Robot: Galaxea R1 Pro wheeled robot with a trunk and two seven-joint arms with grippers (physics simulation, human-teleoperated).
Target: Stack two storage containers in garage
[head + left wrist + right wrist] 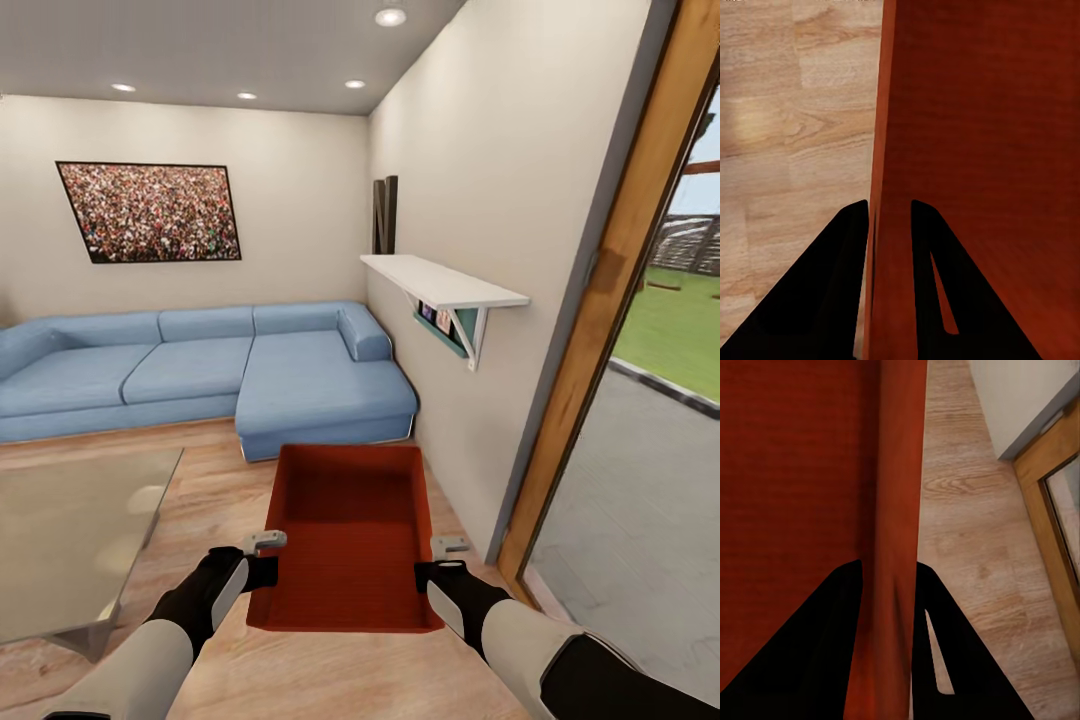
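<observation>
One orange-red open-topped storage container [350,530] hangs level above the light wood-plank floor [225,470] of the living room, held between my two arms. My left gripper [266,562] is shut on its left side wall, with one finger on each side of the wall [889,112]. My right gripper [438,566] is shut the same way on the right wall [900,472]. The bin's bare inside [795,472] holds nothing. The second container, the garage and its concrete floor are out of view.
A blue sectional sofa [200,370] stands ahead against the beige walls. A low glass-topped table [70,530] is close at my left. A white wall shelf [440,280] juts out at the right, beside a wood-framed glass door [610,300] onto paving outside.
</observation>
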